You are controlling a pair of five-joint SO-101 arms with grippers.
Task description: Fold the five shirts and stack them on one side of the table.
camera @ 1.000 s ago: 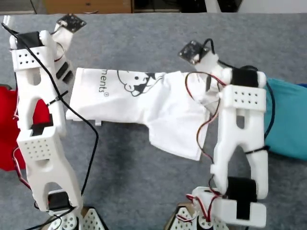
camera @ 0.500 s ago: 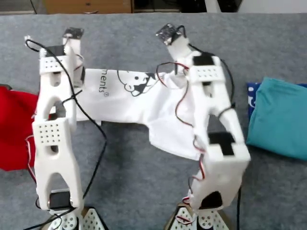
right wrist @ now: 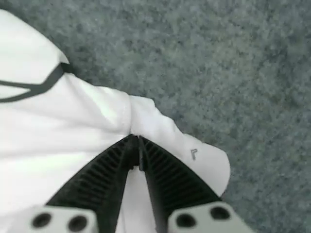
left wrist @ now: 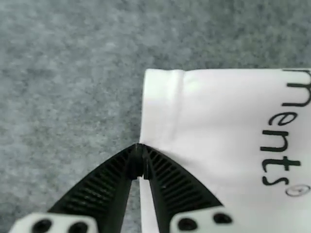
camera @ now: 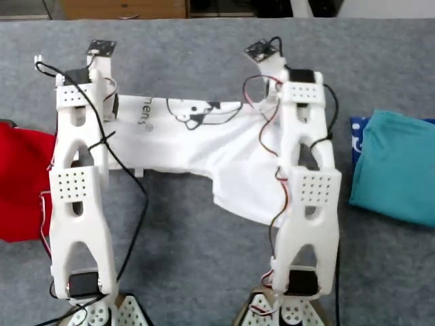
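Note:
A white shirt (camera: 197, 146) with a black drawing and lettering lies partly folded across the middle of the grey table. My left gripper (left wrist: 139, 162) is shut on the shirt's left edge (left wrist: 160, 111), near its hemmed far corner. My right gripper (right wrist: 135, 145) is shut on a fold of the white shirt (right wrist: 87, 126) at its far right side. In the high view the left arm (camera: 78, 156) and the right arm (camera: 302, 170) stand parallel over the two ends of the shirt. A lower flap of the shirt (camera: 248, 193) hangs toward the front.
A red shirt (camera: 24, 180) lies at the table's left edge. A folded teal shirt (camera: 394, 166) lies at the right edge. Bare grey table (camera: 190, 251) stretches between the arm bases in front, and more lies behind the shirt.
Both arms swung in over the white shirt's ends and their grippers now pinch it. The right arm moved left, uncovering the teal shirt. The shirt's top edge has been pulled straighter.

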